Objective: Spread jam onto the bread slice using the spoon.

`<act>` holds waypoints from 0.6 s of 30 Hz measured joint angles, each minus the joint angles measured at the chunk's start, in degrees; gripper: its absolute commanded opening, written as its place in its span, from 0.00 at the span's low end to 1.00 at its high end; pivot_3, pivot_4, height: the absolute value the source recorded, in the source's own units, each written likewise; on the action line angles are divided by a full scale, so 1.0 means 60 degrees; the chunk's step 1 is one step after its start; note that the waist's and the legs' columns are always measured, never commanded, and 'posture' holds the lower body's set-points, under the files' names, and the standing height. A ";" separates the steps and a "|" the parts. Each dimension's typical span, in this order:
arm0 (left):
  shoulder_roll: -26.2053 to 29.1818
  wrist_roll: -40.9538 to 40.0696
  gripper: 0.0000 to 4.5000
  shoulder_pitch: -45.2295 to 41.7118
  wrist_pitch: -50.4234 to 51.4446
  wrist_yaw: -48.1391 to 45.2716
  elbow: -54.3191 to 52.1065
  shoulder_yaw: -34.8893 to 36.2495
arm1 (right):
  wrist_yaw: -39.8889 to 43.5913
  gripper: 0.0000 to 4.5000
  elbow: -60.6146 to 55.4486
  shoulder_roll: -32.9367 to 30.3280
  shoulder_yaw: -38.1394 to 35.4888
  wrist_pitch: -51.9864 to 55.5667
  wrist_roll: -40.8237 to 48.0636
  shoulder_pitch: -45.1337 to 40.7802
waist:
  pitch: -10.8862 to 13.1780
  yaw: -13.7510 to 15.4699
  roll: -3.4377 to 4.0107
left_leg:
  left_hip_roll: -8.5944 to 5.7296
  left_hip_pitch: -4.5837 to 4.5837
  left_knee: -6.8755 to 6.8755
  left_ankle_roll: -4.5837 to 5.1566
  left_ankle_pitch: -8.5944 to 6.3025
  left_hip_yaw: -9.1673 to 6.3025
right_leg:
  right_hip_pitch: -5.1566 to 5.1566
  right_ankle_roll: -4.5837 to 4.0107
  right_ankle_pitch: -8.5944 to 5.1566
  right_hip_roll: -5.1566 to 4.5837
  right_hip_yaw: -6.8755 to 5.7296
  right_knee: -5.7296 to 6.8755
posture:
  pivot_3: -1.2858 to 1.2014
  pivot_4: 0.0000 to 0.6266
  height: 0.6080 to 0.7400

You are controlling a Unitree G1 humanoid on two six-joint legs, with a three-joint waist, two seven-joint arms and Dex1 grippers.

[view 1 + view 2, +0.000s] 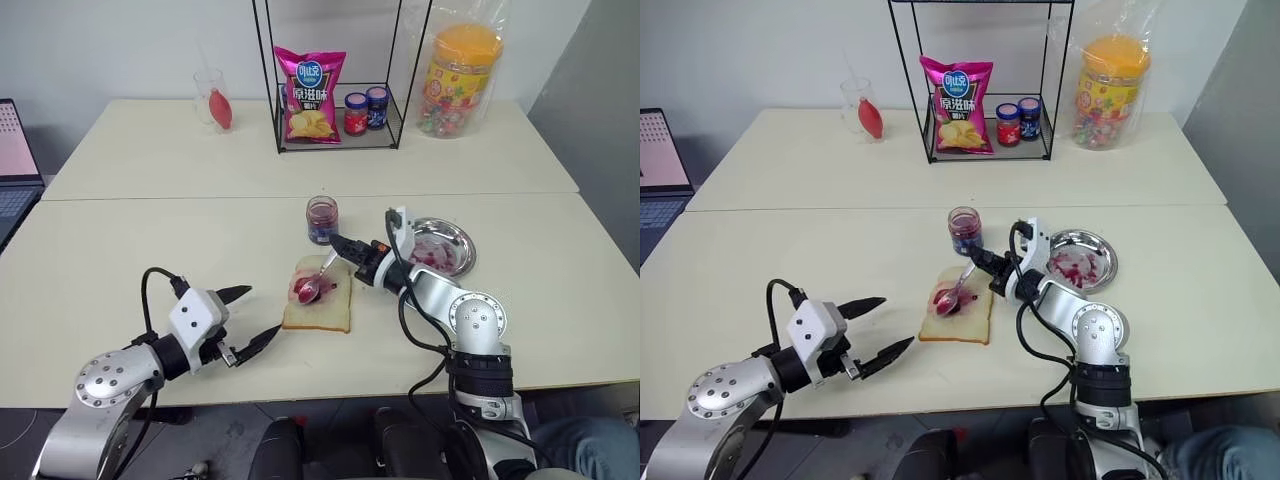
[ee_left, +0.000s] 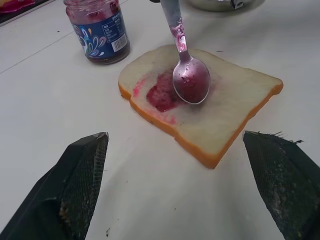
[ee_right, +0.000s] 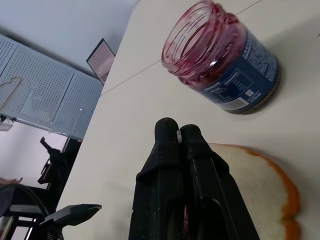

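Left eye view is giving us the whole layout: on the pale surface (image 1: pixel 150 250) one bread slice (image 1: pixel 320 308) is lying near the middle, with one open jam jar (image 1: pixel 322 219) just beyond it on the far side. We are seeing the right pincer (image 1: pixel 338 242) with its two black fingers pressed together on the thin handle of one spoon (image 1: pixel 316 281), reaching in from the right. The spoon is slanting down so that its bowl is sitting over the centre of the slice, and in the left wrist view the bowl is touching or all but touching the bread; we cannot tell which. The jam (image 2: pixel 162 93) is showing as a reddish-purple smear at the middle of the slice, beside the bowl, and the bowl itself is coated with it.

Our left pincer (image 1: pixel 248 318) is hovering at the near-left of the slice with its fingers spread wide apart, gripping nothing and touching nothing; the bread is lying between and beyond its two fingertips in its own wrist view.

We are counting one round steel dish (image 1: pixel 442 246) to the right of the jar, stained red. On the far side one wire rack (image 1: pixel 338 75) is holding one pink crisp bag (image 1: pixel 310 95) and two small jars (image 1: pixel 366 109). One big candy tub (image 1: pixel 458 78) is standing to its right, one clear cup (image 1: pixel 214 98) to its left.
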 measured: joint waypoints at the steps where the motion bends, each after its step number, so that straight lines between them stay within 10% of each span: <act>1: 0.0000 0.0001 1.00 0.0001 -0.0001 -0.0001 0.0000 -0.0003 | 0.0030 0.01 0.0088 -0.0061 0.0027 -0.0071 -0.0092 0.0028 | 0.0000 -0.0005 0.0000 | 0.0001 0.0000 -0.0002 0.0000 0.0000 -0.0001 | -0.0001 -0.0001 0.0000 0.0001 -0.0001 0.0001 | 0.52 0.24 1.00; 18: 0.0002 0.0059 1.00 0.0007 -0.0189 -0.0032 0.0031 -0.0025 | 0.0786 0.01 0.0430 -0.1159 -0.0133 -0.0478 -0.0373 0.0233 | -0.0002 0.0047 -0.0002 | -0.0005 0.0004 0.0003 0.0000 0.0000 0.0002 | 0.0005 0.0003 0.0002 -0.0003 0.0003 0.0000 | 0.52 0.24 1.00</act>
